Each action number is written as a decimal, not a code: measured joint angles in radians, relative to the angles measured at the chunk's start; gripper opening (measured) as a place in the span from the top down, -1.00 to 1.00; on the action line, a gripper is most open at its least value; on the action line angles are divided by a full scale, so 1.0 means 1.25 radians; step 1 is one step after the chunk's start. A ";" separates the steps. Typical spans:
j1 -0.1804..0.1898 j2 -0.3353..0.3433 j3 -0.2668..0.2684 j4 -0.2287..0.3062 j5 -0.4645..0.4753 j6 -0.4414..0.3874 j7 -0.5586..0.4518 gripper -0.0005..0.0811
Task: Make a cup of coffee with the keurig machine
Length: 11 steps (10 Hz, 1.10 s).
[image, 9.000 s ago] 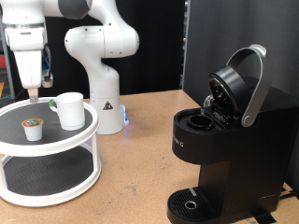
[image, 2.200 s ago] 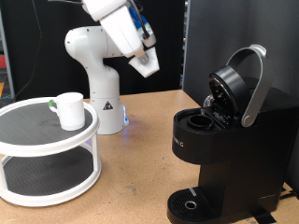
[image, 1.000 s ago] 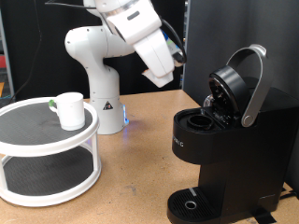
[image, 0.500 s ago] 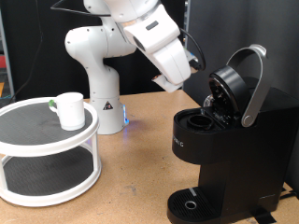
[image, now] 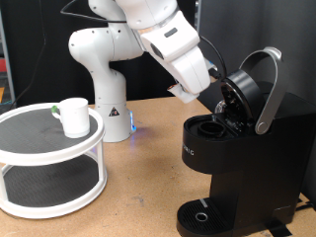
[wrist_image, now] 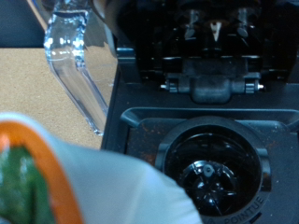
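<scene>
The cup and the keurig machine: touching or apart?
Apart. The exterior view shows the cup on the round stand, with bare table between it and the keurig machine.

The keurig machine point(image: 237, 158) just below the claw point(image: 188, 94) is matt black plastic with a smooth silver-grey lid handle point(image: 269, 91), and in the wrist view its open pod chamber point(wrist_image: 213, 171) looks like glossy black plastic beside a clear, shiny plastic part point(wrist_image: 75, 65). The claw itself has a smooth, glossy white casing. Well away from the claw, the cup point(image: 73, 116) looks like smooth white ceramic on a white stand point(image: 49, 158) with dark, matt shelves, and the table point(image: 138, 188) is matt, light brown wood.
</scene>
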 joint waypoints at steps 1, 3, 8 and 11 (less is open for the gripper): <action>0.000 0.001 0.005 -0.005 0.002 0.011 0.000 0.71; 0.000 0.002 0.013 -0.013 0.005 0.024 0.000 0.71; 0.000 0.009 0.048 -0.036 0.007 0.080 0.015 0.71; 0.001 0.030 0.067 -0.040 0.007 0.105 0.025 0.71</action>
